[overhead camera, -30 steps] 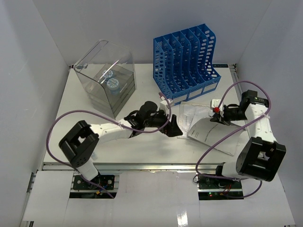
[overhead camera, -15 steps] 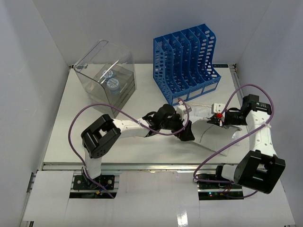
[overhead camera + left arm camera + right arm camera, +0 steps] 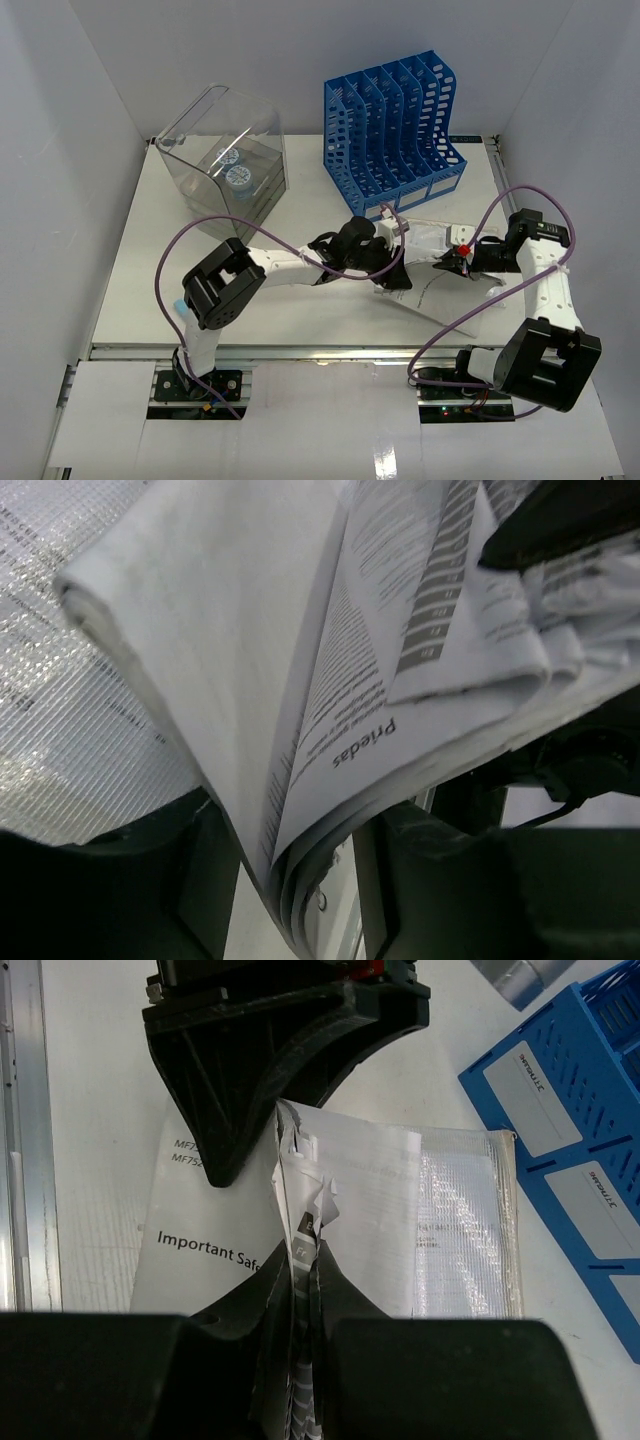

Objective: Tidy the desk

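A bundle of white printed booklets is held up above the white desk in front of the blue rack. My right gripper is shut on the bundle's upright crumpled edge. My left gripper has reached across from the left. Its jaws have closed in on the folded spine of the same booklets, and paper fills the gap at the left gripper. The right wrist view shows the left gripper's black fingers just beyond the paper. An "Important Safety" sheet is part of the bundle, and a shiny plastic sleeve lies flat below.
A blue slotted file rack stands at the back, close behind the papers. Back left stands a clear plastic drawer box. A metal rail runs along the desk's front edge. White walls enclose the desk. Purple cables loop over both arms.
My left arm swung right to the booklets, and its wide-open jaws closed in on their folded edge. The right gripper shifted slightly, still holding the paper.
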Available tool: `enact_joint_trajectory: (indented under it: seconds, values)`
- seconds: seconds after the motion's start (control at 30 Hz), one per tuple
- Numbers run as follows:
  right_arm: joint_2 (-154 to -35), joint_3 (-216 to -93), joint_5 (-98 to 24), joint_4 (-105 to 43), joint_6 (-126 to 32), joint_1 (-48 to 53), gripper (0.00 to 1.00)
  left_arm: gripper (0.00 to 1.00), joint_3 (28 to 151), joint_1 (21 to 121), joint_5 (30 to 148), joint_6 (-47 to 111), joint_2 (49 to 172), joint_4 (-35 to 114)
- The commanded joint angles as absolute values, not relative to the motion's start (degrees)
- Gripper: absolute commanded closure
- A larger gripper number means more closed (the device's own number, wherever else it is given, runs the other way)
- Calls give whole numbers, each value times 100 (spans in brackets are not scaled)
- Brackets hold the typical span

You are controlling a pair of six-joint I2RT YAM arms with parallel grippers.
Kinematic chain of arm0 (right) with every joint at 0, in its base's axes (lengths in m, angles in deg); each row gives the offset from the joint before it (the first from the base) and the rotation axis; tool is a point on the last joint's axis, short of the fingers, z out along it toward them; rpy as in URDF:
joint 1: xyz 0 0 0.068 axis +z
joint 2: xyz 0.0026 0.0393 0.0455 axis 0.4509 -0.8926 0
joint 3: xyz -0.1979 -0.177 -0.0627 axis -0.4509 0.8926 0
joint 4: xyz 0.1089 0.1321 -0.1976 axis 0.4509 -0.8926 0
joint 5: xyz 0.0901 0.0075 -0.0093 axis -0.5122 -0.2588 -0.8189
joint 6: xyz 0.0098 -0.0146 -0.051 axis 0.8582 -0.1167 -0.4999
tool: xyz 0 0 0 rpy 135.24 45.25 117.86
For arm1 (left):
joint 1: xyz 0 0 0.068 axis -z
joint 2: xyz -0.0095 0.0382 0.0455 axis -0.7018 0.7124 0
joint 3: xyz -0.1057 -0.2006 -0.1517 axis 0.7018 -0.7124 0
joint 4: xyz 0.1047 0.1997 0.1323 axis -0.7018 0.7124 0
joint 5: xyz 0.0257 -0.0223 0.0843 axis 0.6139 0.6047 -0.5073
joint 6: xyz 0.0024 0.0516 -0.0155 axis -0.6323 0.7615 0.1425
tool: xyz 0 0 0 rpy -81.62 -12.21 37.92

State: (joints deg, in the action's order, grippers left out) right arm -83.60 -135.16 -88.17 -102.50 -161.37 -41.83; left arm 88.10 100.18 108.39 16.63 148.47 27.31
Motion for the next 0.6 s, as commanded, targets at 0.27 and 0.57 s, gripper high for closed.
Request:
enact_joint_trajectory:
  seconds: [0.27, 0.57]
  values:
    - [-8040, -13360, -9654, -10281, -15653, -4172, 48, 100, 9236, 10062, 10938, 1678, 14255, 3277]
    - [-6953, -12934, -9445, -7797, -12341, -4429, 10, 100, 8938, 9966, 9495, 2366, 12654, 5143]
